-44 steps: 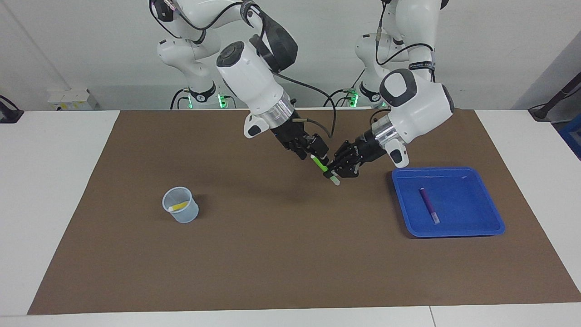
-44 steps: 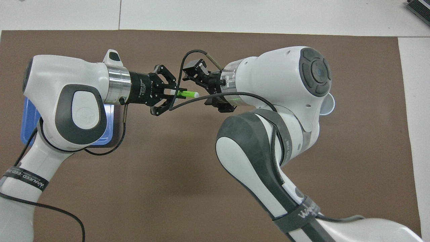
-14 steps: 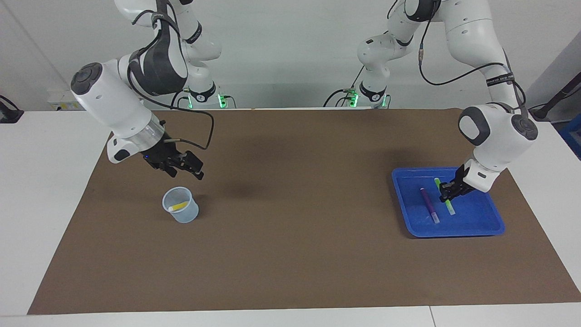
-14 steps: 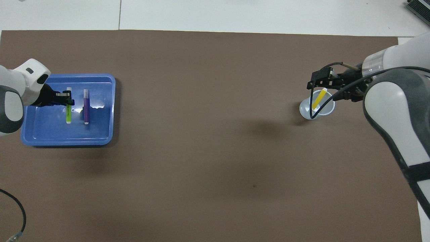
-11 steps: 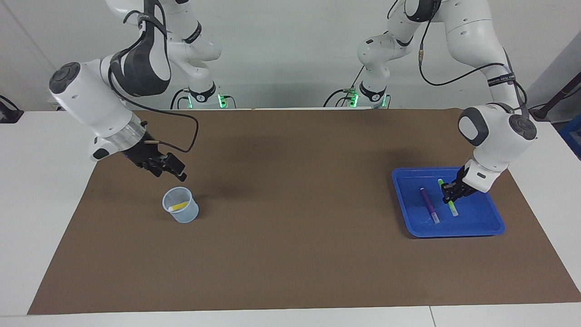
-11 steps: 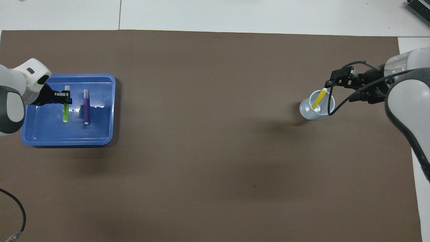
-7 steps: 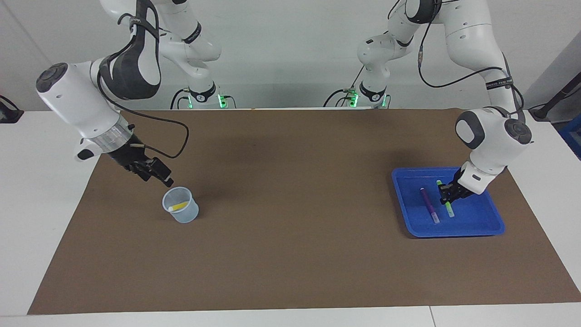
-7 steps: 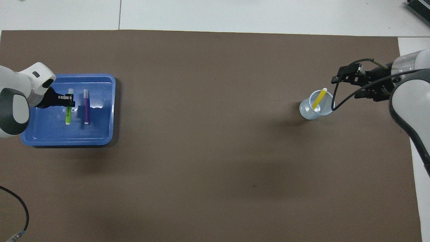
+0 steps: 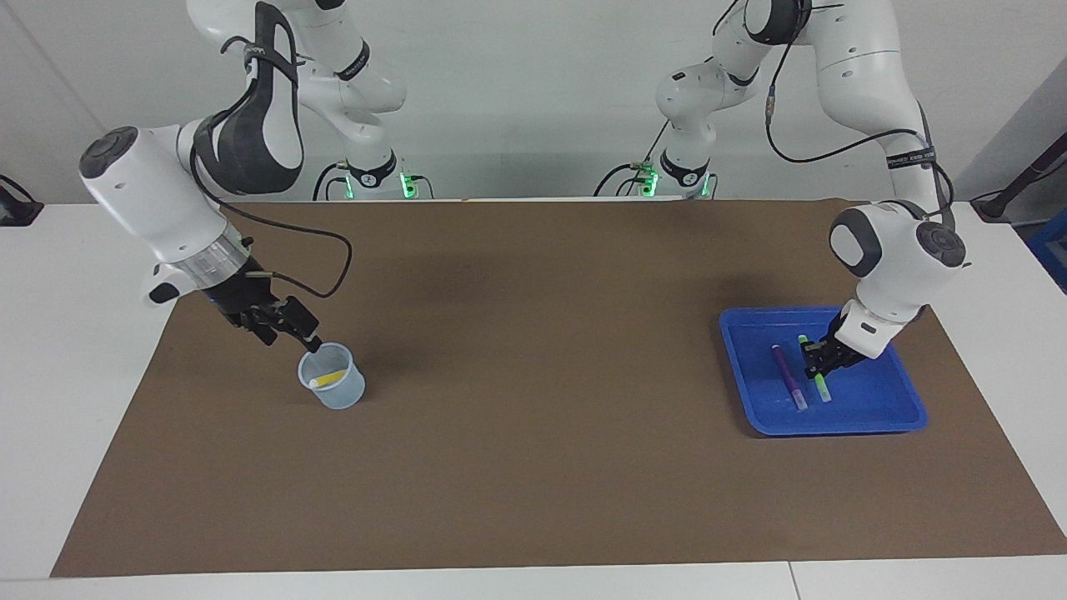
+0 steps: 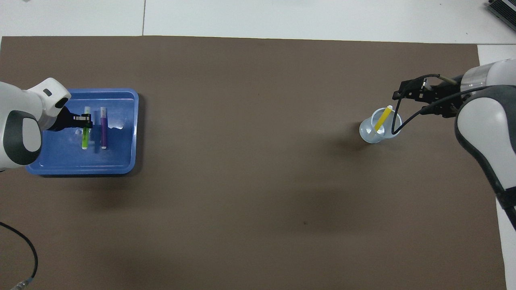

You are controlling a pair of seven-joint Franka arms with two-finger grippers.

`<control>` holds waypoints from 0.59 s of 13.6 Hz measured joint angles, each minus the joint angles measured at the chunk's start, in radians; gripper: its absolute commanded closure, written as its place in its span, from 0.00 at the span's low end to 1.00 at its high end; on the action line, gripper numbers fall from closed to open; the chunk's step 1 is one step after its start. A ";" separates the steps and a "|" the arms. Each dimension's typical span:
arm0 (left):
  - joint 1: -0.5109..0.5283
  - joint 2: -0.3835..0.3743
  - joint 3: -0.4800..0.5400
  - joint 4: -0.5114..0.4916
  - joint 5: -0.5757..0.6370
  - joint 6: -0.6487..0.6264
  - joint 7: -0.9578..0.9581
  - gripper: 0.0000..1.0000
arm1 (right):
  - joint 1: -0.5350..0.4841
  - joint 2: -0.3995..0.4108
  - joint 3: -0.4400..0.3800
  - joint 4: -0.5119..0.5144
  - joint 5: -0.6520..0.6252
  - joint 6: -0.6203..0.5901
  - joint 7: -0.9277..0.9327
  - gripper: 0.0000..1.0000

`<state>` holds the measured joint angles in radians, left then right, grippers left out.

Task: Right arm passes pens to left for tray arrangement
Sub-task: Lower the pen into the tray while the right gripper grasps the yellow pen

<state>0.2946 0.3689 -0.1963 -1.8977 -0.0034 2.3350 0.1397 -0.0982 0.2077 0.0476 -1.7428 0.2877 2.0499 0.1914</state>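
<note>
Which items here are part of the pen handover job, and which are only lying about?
In the job:
- green pen, held by the shut left gripper
- purple pen in the blue tray
- yellow pen in the cup
- open right gripper

Lying about:
- brown mat

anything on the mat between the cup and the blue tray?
Nothing: between the cup and the tray the brown mat lies bare. Both the facing and overhead views show it.

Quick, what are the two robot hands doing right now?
Left gripper: shut on the green pen, low in the blue tray.
Right gripper: open, holding nothing, beside the cup.
</note>
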 measured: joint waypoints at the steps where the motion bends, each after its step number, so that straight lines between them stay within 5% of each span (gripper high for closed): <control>1: 0.000 0.001 0.000 -0.010 0.000 0.014 0.000 1.00 | 0.002 0.017 0.001 -0.002 0.000 0.000 -0.001 0.00; 6: 0.000 0.001 -0.002 -0.018 0.000 0.043 0.000 1.00 | 0.015 0.088 0.005 0.022 -0.081 0.003 -0.001 0.00; 8: 0.000 0.001 -0.002 -0.021 0.000 0.044 0.000 0.80 | 0.034 0.109 0.005 0.062 -0.185 0.002 -0.001 0.00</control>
<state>0.2946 0.3699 -0.1985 -1.9192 -0.0033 2.3794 0.1399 -0.0638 0.3167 0.0531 -1.6811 0.1030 2.0518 0.1903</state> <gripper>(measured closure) 0.828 0.000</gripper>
